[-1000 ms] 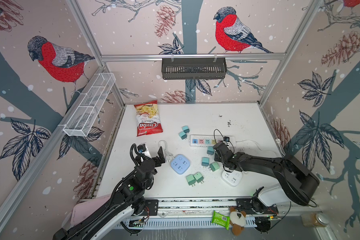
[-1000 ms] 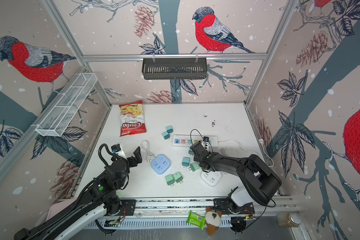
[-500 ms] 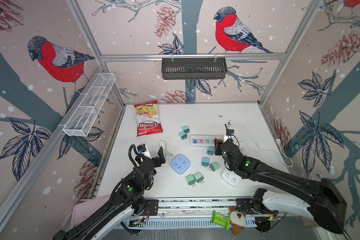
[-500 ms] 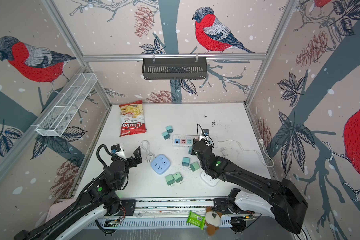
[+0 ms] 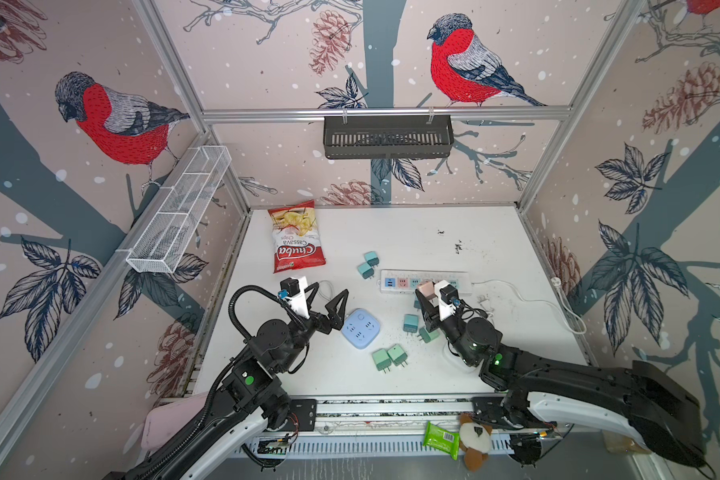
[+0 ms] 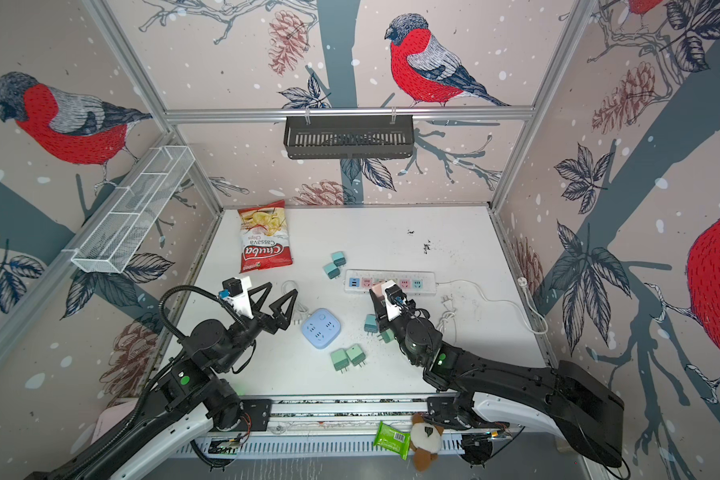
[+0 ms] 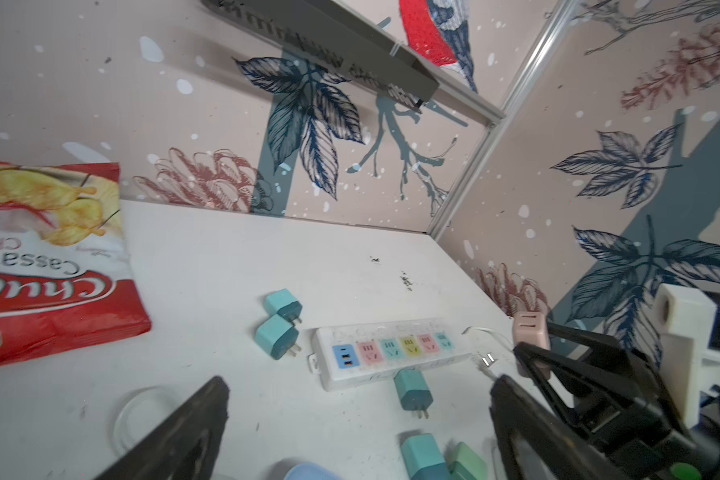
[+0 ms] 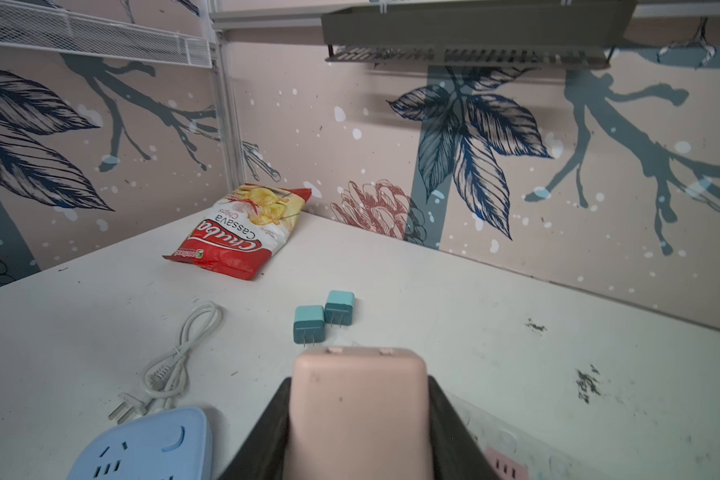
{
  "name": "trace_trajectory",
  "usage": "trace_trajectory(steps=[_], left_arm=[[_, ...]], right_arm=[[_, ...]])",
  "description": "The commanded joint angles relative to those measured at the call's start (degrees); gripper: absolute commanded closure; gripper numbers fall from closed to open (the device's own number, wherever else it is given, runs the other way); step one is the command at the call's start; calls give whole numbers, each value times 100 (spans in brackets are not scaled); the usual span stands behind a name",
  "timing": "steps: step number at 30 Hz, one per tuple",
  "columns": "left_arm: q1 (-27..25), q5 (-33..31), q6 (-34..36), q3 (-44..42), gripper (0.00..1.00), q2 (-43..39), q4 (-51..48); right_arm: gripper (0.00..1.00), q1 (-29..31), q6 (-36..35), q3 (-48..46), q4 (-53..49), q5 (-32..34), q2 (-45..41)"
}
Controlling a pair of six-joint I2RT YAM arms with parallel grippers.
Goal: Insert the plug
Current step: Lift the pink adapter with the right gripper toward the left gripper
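Right wrist — pink plug [image 8: 356,411] gripped, left wrist — whole power strip [image 7: 391,351]

I see free table [image 5: 400,232] along the far edge. Several teal plugs [image 5: 366,270] crowd the power strip [image 5: 404,283] at its left end and front side; the chips bag [image 5: 296,237] blocks the far left corner.

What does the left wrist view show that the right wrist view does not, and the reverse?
Only the left wrist view: the full socket row of the power strip and a single teal plug lying next to it. Only the right wrist view: the white wire shelf. Both: the chips bag, the pair of teal plugs, the black shelf, and the pink plug gripped by the right claw.
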Motion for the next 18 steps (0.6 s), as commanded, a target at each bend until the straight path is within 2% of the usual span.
trace_trajectory(steps=[1,12,18], left_arm=[[-1,1014,-86,148,2,278,681],[-34,2728,-451,609,6,1667,1484],[-237,3041,-459,864,11,2100,1455]], right_arm=[[98,141,-661,8,1026,-448,107],[98,778,-1184,93,1160,-590,135],[98,1019,-1322,160,1218,-552,246]])
